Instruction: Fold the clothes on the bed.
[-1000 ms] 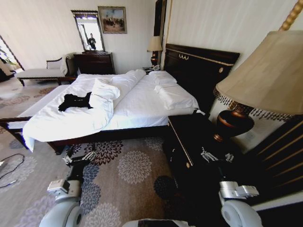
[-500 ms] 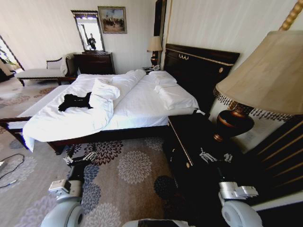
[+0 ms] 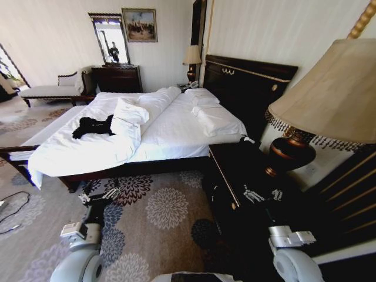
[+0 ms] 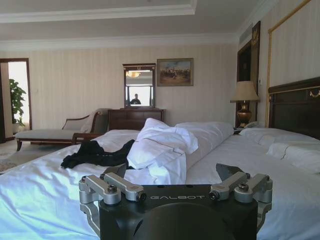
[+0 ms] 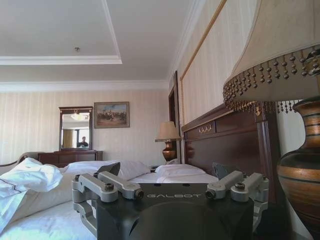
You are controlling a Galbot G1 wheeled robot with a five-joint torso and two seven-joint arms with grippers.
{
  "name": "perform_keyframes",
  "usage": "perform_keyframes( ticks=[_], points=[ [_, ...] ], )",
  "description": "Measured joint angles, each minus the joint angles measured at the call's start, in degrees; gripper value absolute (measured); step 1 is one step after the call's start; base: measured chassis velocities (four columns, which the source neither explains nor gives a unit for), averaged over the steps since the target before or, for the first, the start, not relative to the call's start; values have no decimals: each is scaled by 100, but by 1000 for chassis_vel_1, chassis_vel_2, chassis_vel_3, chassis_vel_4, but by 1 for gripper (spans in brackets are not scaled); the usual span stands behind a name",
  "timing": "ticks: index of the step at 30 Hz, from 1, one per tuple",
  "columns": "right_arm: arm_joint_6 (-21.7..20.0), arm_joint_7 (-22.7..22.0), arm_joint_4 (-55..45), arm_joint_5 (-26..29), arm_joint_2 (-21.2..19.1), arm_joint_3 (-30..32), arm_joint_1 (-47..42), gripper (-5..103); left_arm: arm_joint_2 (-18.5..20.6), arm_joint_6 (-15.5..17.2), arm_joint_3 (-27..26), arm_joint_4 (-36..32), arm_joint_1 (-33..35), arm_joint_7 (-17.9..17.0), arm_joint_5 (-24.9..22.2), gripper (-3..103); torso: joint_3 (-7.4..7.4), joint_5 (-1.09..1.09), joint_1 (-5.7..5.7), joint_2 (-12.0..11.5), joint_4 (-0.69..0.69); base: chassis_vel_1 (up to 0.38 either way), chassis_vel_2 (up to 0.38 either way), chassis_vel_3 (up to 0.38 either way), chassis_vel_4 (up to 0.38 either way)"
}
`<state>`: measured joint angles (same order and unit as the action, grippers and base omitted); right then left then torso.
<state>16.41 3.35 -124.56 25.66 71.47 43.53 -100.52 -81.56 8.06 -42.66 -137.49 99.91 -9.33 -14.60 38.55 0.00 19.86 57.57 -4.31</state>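
While the black T-shirt (image 3: 92, 126) lies ahead-left on the bed (image 3: 176, 126), the left tool (image 3: 96, 197) (released, like the right tool (image 3: 262, 194)) is nearer.

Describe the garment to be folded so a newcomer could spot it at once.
Start at the large bed with its dark headboard. On the side far from the headboard lies a crumpled black T-shirt, beside the bunched white duvet. It is the sole dark item on white bedding.
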Motion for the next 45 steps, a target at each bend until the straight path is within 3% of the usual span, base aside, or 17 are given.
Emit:
perform_keyframes(
  ticks=[45],
  points=[
    [6,-7,-2,-10,11,-15,26,100,-55,-35,14,-31,60,18,35,100,0,0,0,0,0,-101,106,104,-104]
  ],
)
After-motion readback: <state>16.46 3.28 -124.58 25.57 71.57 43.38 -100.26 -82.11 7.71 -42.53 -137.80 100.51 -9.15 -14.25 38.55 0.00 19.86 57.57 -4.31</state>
